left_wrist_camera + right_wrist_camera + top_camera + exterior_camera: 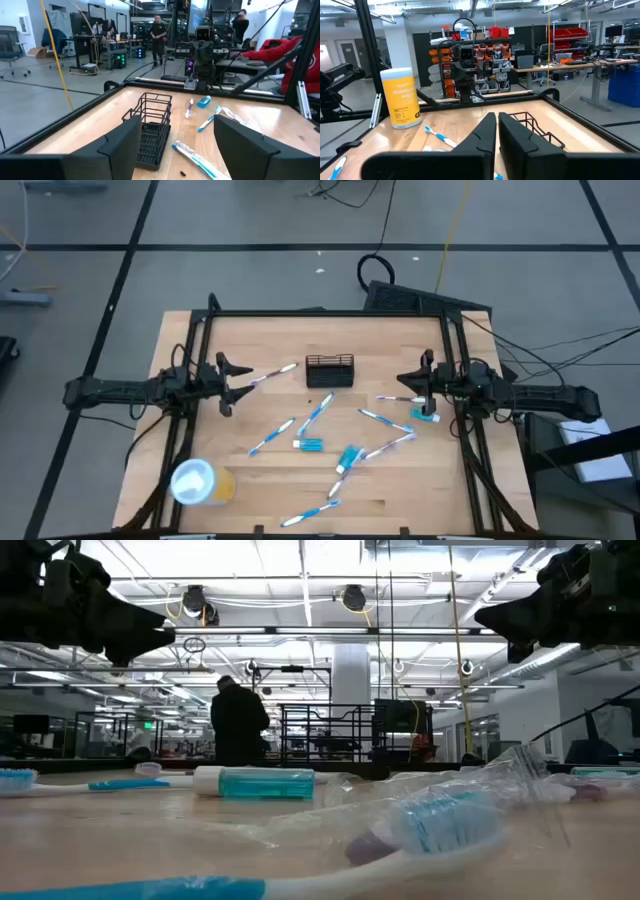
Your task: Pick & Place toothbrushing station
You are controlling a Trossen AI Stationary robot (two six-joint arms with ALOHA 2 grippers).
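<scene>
Currently toothbrushing station [330,370], black wire-mesh holder, sits upper centre of high frame on wooden table [250,490], untouched. Left gripper [238,380] at left-centre of frame, raised above table, fingers spread wide apart, gripping nothing. Right gripper [408,381] at right-centre, fingers pressed nearly together, empty. Station lies between both grippers, apart from each. Toothbrushes [314,415] scattered across middle and lower frame, some in clear wrappers. Yellow wipes canister with white lid [199,481] at lower left. Person [239,723] stands in room beyond table, low view.
</scene>
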